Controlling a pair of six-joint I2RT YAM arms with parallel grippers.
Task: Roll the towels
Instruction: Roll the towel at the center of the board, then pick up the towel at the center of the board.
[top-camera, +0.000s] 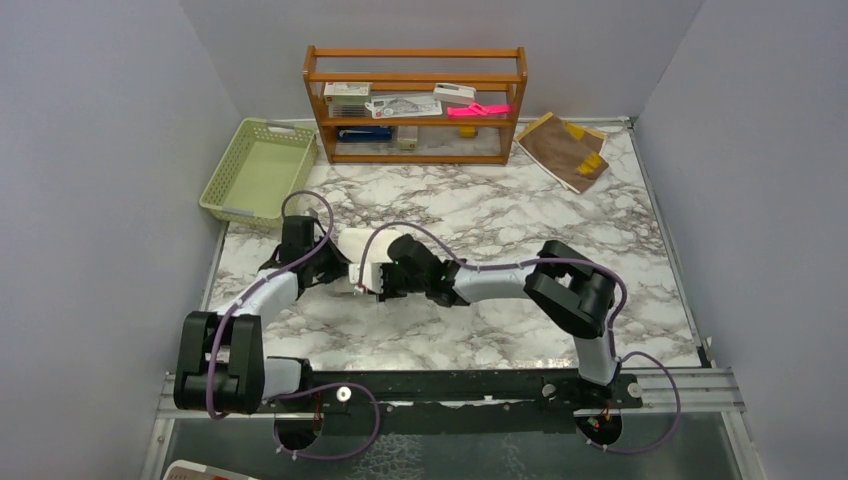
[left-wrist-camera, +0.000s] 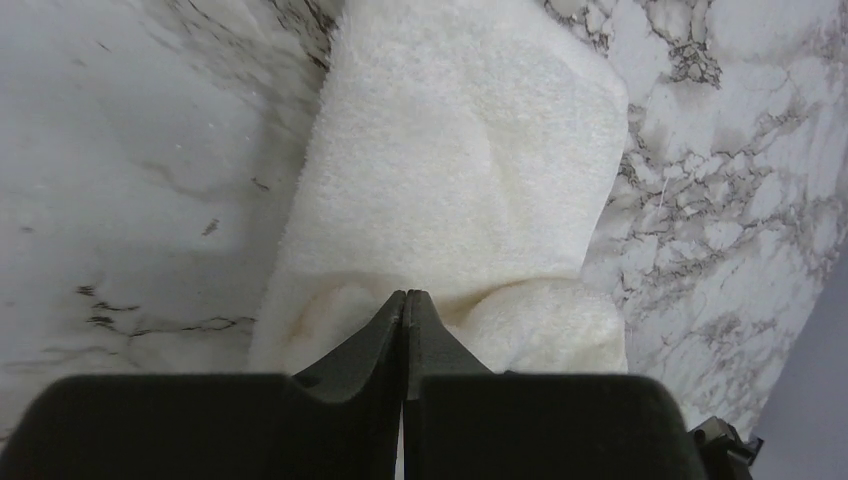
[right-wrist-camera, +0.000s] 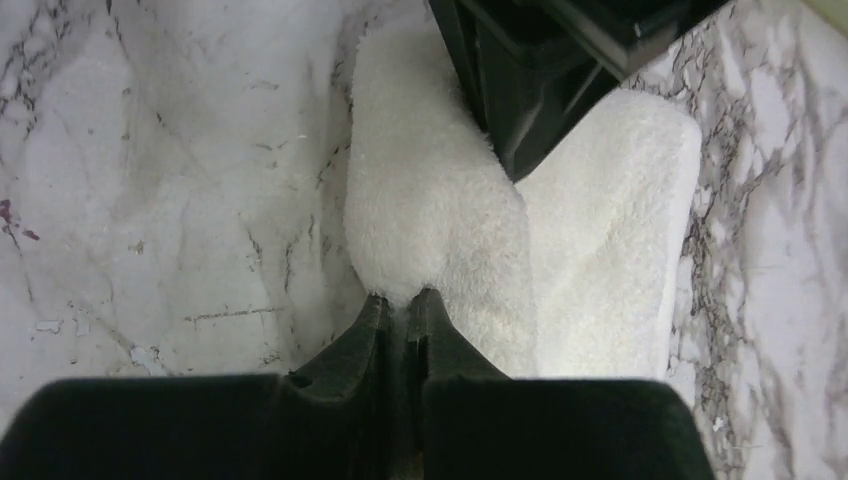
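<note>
Top external view, far left: green basket (top-camera: 258, 170) at the back-left corner of the marble table (top-camera: 520, 215). Left gripper (top-camera: 347, 276) low over the left-middle of the table; from the left wrist view its fingers (left-wrist-camera: 385, 325) are pressed together, tips buried in a pucker at the near fold of the cream towel (left-wrist-camera: 460, 160). Cannot tell whether any cloth is caught between them. Cream towel (top-camera: 360, 248) lies bunched and partly folded over itself between the two grippers, flat on the marble. Right gripper (top-camera: 388, 284) meets it from the other side; from the right wrist view its fingers (right-wrist-camera: 375, 325) are nearly together, pinching the rounded edge of the cream towel (right-wrist-camera: 430, 200). Behind, wooden shelf (top-camera: 418, 155) against the back wall, small items on it. Far right: brown towel (top-camera: 565, 150) with mustard patches, lying flat near the back-right corner, well apart from both arms.
</note>
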